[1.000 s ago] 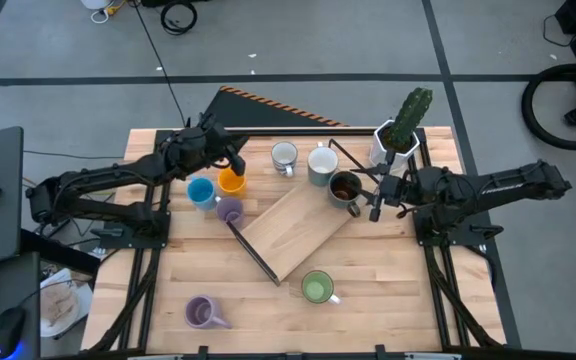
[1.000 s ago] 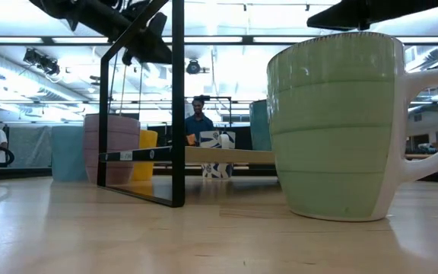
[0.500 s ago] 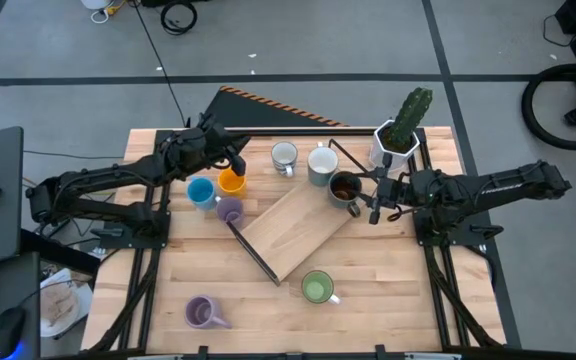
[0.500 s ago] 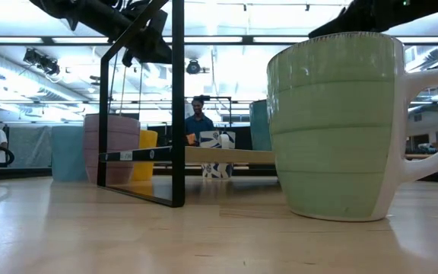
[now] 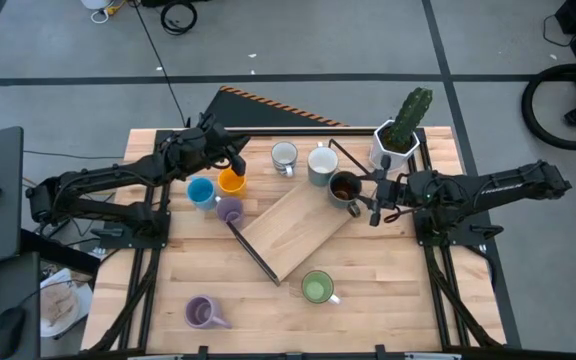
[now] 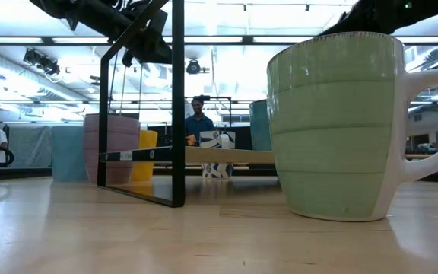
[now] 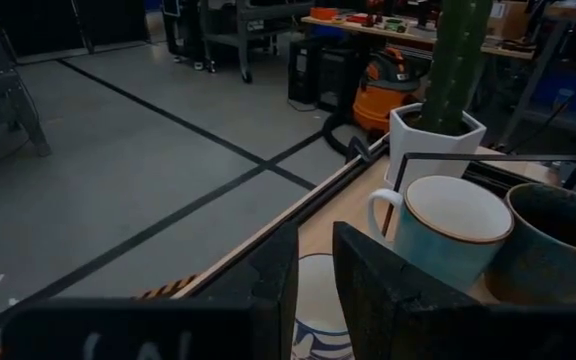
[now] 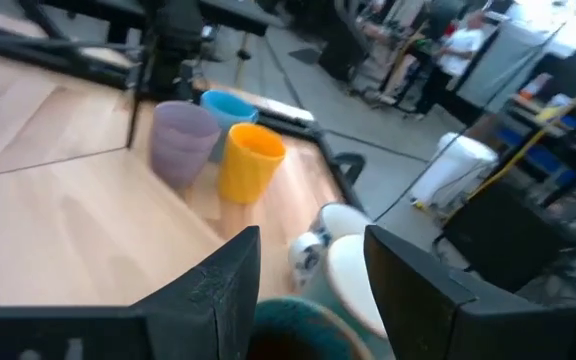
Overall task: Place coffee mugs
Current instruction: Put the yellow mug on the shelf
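Eight mugs stand on the table in the high view. Blue (image 5: 200, 192), orange (image 5: 231, 181) and lilac (image 5: 229, 209) are grouped at the left. A patterned white one (image 5: 284, 157), a pale grey one (image 5: 321, 165) and a dark brown one (image 5: 345, 187) sit toward the far side. The green mug (image 5: 317, 288) and a second lilac one (image 5: 201, 313) are near the front. My right gripper (image 5: 373, 203) is open just right of the brown mug, whose rim (image 8: 298, 335) shows between its fingers. My left gripper (image 5: 238, 160) hovers by the orange mug, its fingers (image 7: 315, 290) a narrow gap apart.
A tilted wooden board (image 5: 293, 230) with a black metal frame (image 6: 177, 106) lies mid-table. A white angular pot with a cactus (image 5: 396, 140) stands at the far right corner. The green mug (image 6: 333, 122) fills the low view. People show in the room behind.
My right gripper has sunk a little lower beside the dark brown mug, staying open. The mugs and my left arm have kept still.
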